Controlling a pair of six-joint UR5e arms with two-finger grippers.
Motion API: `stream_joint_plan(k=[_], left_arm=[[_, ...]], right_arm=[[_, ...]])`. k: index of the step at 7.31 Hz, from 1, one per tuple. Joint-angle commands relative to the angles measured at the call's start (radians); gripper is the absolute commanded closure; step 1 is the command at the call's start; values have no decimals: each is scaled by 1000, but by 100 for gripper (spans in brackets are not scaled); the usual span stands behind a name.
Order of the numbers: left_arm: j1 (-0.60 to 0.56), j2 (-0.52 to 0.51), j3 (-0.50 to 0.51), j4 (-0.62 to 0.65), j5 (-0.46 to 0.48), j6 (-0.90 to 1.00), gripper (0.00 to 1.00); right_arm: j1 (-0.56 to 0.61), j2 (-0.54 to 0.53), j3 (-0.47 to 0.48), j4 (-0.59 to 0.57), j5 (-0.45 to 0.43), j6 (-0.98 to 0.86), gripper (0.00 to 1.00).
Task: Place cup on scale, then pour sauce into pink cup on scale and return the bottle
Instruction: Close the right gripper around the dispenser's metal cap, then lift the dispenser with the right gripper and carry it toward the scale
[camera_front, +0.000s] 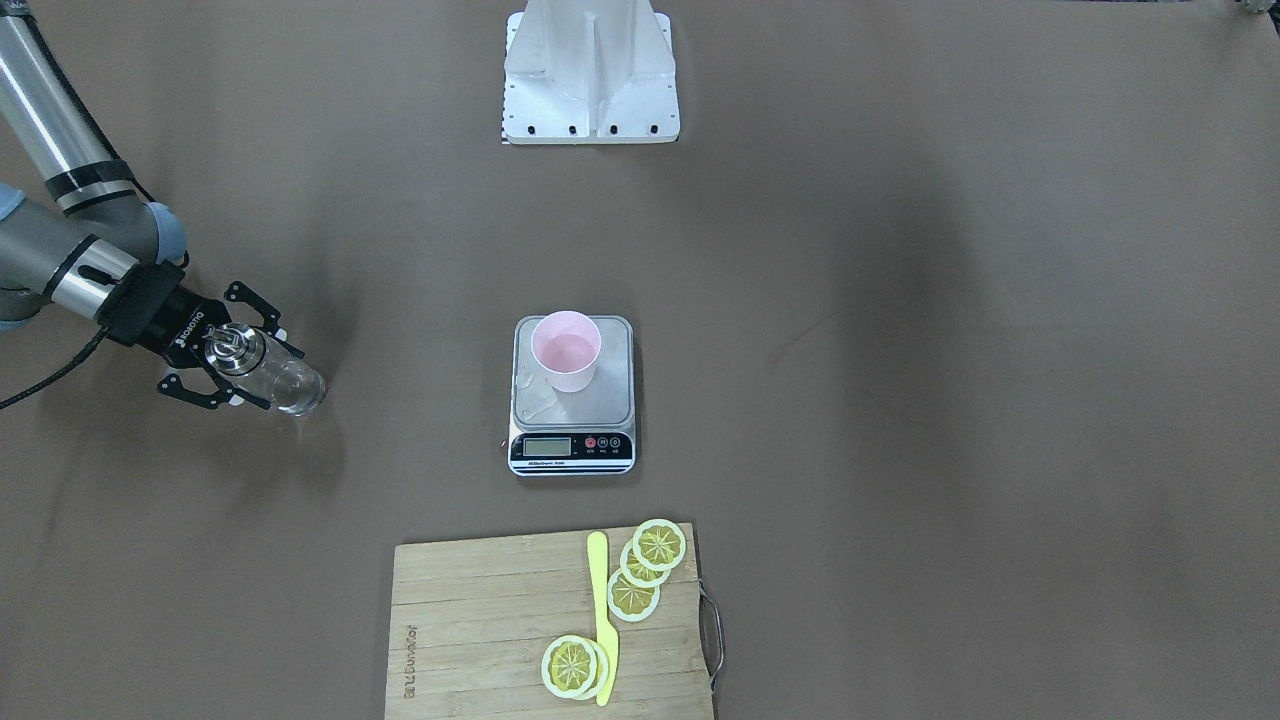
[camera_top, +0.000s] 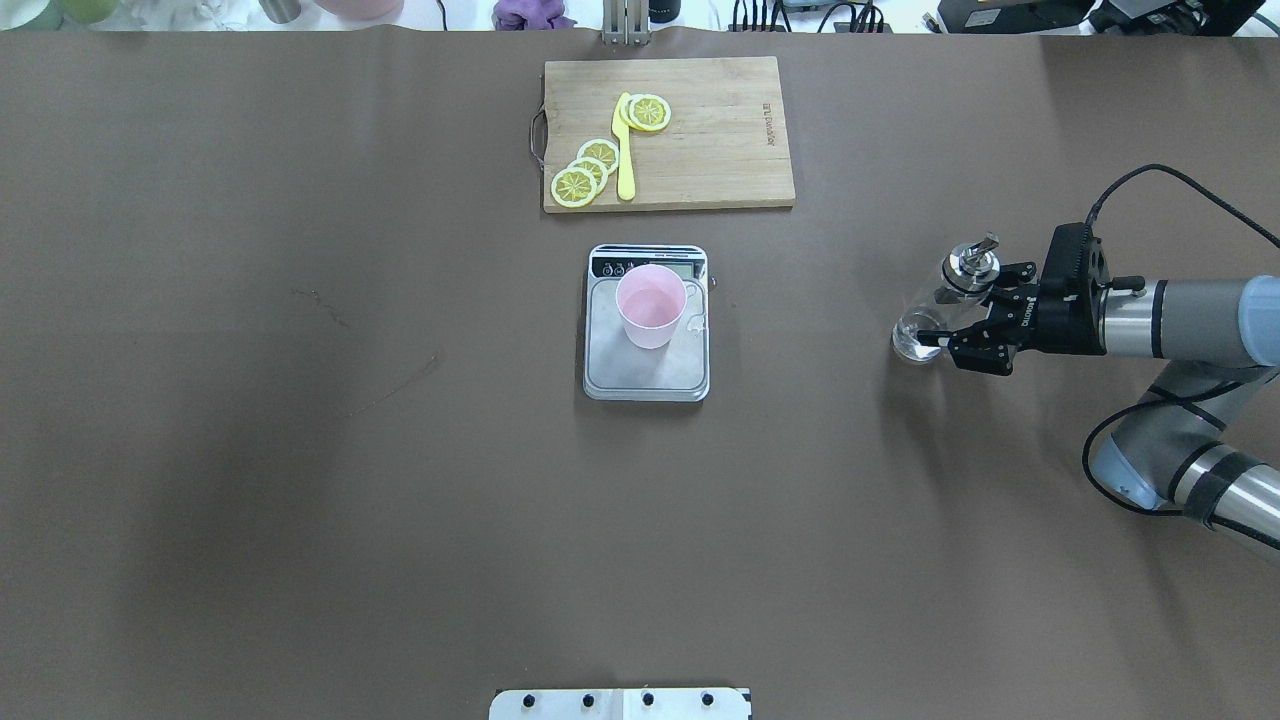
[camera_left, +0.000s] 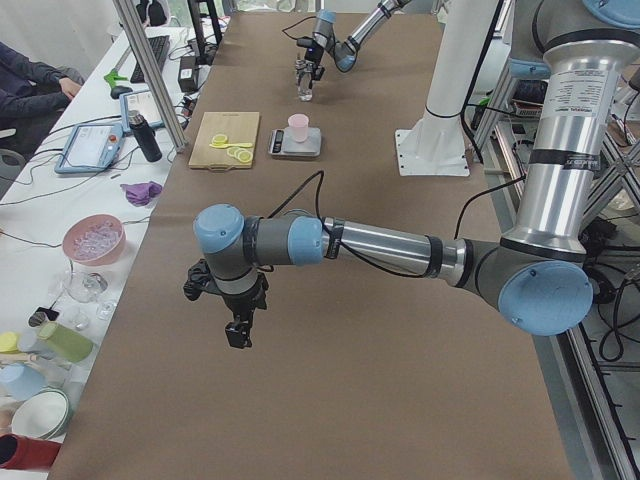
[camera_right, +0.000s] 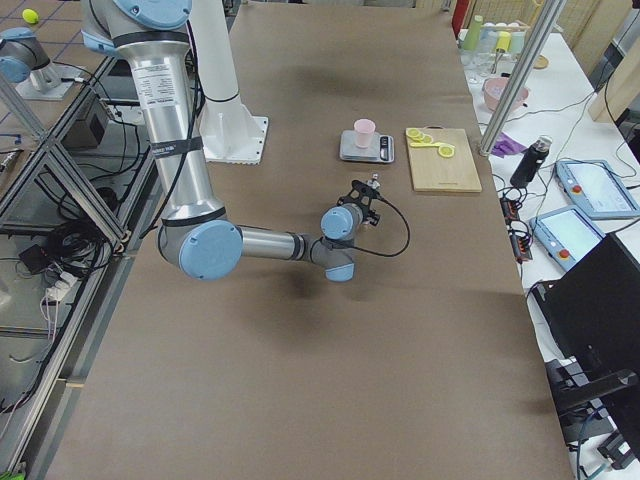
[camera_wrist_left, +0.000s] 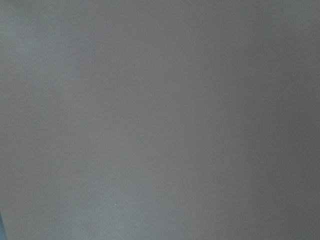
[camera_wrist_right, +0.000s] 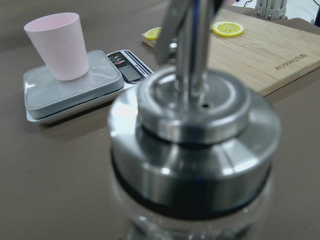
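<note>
The pale pink cup stands upright on the steel scale at mid-table, also in the overhead view and the right wrist view. The clear glass bottle with a chrome spout cap stands upright far to the robot's right of the scale. My right gripper reaches in slanting downward and is shut on the bottle just under the cap. My left gripper hangs over bare table and shows only in the left side view. It is open.
A wooden cutting board lies beyond the scale on the operators' side. It carries lemon slices and a yellow knife. The white robot base is at the opposite edge. Brown table lies between bottle and scale.
</note>
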Motion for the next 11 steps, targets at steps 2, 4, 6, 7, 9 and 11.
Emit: stream_joint_plan(k=[2, 4, 6, 7, 9, 11], left_arm=[[0, 0, 5, 2, 0, -2, 1], [-3, 23, 0, 9, -9, -11, 1], [-5, 70, -46, 9, -11, -11, 1], [-5, 90, -57, 5, -12, -11, 1], [-17, 202, -161, 0, -37, -11, 1], [-29, 290, -234, 0, -41, -9, 1]], right_arm=[[11, 21, 9, -6, 4, -7, 100], [44, 26, 14, -57, 31, 7, 100], [92, 43, 77, -230, 106, -2, 100], [103, 43, 119, -315, 143, -5, 100], [118, 40, 234, -495, 151, -5, 100], [126, 40, 322, -658, 152, -40, 100]])
